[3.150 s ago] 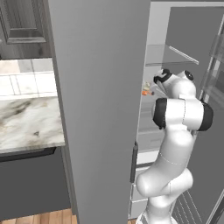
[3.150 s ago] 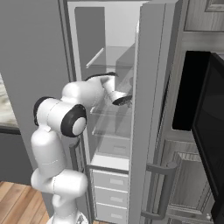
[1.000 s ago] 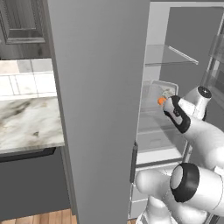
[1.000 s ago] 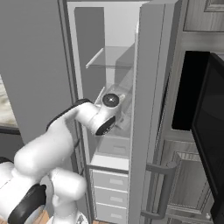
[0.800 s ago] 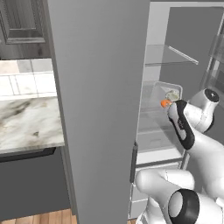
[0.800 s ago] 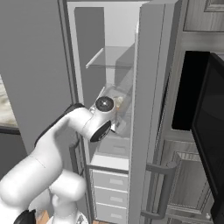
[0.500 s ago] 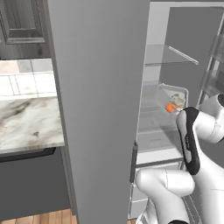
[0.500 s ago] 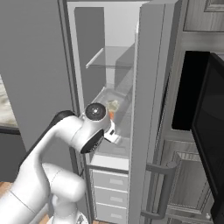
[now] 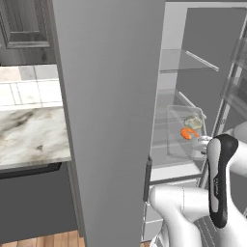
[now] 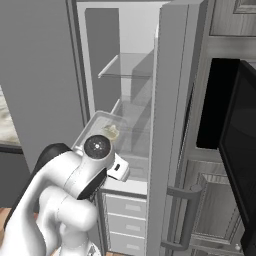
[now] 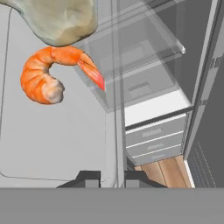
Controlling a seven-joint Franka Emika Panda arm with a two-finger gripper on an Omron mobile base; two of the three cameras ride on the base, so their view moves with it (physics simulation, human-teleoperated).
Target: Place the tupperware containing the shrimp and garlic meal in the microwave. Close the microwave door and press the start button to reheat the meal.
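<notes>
My jaws [image 11: 111, 177]: nearly shut, pinching the thin wall of the tupperware [image 11: 52, 144]. In the hand view the two dark tips stand on each side of that wall.

Tupperware: clear-grey and shallow. I hold it up in the air in front of the open fridge [image 10: 131, 85]. From the left base view it [image 9: 179, 132] hangs just beside my white wrist. From the right base view its rim [image 10: 102, 117] peeks out above my arm.

Shrimp [image 11: 52, 72]: orange and curled, lying inside the tupperware. From the left base view it [image 9: 188, 133] is a small orange spot near my wrist.

Garlic [image 11: 59, 19]: a pale lump just beside the shrimp, touching its back. From the left base view it [image 9: 194, 122] sits just above the shrimp.

Fridge: its door [image 9: 108, 116] stands wide open. Inside I see a glass shelf [image 10: 125, 66] and white drawers [image 11: 151, 140] low down.

Microwave [image 10: 220, 105]: black front, off to the right of the fridge, well apart from the tupperware. Its dark door [image 10: 246, 150] looks swung open.

Desk [image 9: 31, 137]: marble top, left of the fridge door.
</notes>
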